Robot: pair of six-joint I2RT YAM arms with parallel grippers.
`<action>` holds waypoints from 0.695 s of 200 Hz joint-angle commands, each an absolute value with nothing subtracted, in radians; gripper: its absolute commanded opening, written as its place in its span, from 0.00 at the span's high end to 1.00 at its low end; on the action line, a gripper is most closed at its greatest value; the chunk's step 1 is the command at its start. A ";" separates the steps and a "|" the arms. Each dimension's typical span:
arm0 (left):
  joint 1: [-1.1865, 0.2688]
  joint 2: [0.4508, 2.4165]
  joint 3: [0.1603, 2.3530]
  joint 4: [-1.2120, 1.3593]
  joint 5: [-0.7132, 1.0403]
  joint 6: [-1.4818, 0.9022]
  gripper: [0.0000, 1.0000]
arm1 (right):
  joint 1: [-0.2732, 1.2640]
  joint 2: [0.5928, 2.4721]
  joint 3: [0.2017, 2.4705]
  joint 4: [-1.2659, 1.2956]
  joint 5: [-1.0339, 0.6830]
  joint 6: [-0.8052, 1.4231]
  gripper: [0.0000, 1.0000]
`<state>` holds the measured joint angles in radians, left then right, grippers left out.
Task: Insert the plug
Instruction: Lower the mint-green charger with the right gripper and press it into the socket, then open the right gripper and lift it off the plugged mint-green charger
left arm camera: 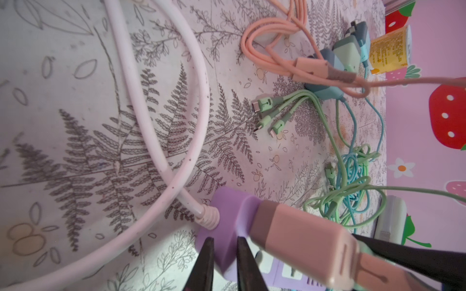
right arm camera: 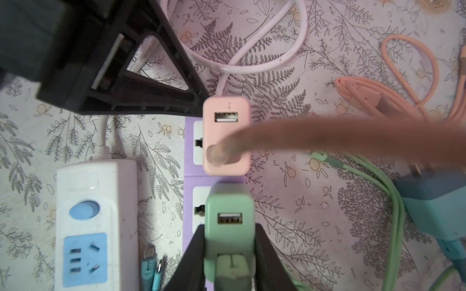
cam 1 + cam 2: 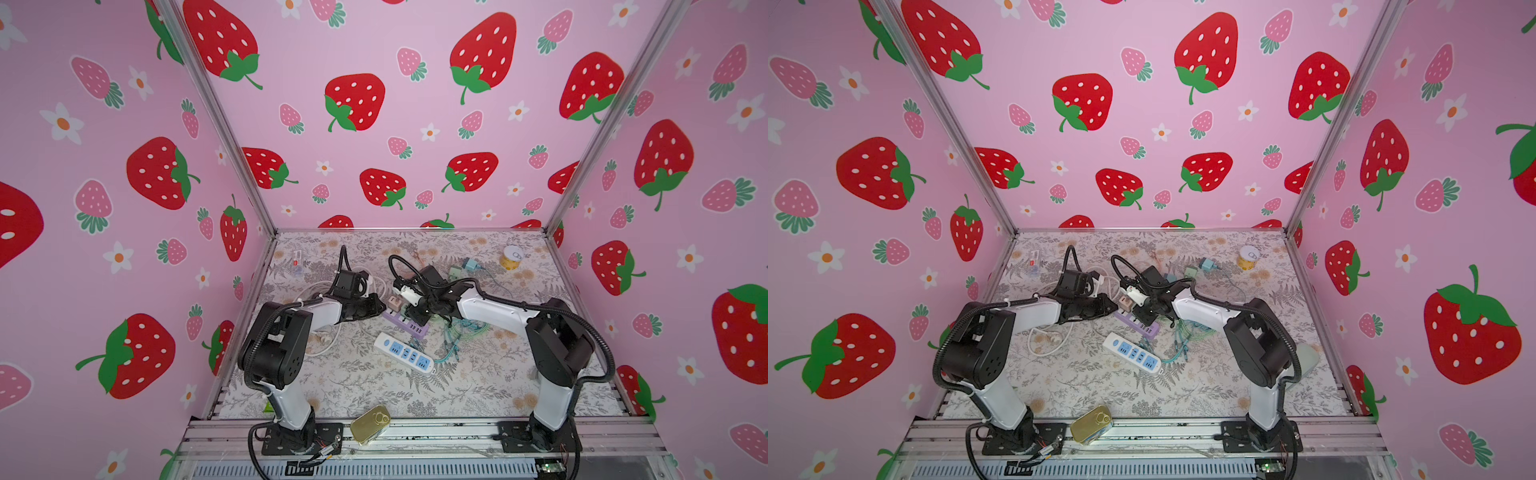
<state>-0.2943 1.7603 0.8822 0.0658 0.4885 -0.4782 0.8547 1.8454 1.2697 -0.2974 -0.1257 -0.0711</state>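
In a top view, two strips lay mid-worktop [image 3: 353,386]: purple strip [image 3: 411,328] and white strip [image 3: 403,353]. Left wrist: my left fingers [image 1: 204,262], drawn together, met the purple strip beside one pink plug [image 1: 297,241]. Right wrist: my right fingers [image 2: 189,262] clamped one green plug [image 2: 228,209] over the purple strip, and a blurred pink cable [image 2: 327,136] crossed in front.

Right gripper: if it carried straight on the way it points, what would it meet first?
The green charger in the right gripper would reach the purple power strip first, at the socket next to the pink charger; the remaining gap is unclear.
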 commanded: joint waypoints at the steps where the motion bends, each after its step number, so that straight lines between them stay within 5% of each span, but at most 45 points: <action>1: -0.288 1.749 0.855 0.061 0.520 -0.493 0.81 | 0.857 1.788 1.256 -0.356 -0.167 -0.042 0.64; 139: -0.266 1.708 0.853 0.059 0.546 -0.505 0.80 | 0.856 1.679 1.170 -0.411 -0.257 0.026 0.35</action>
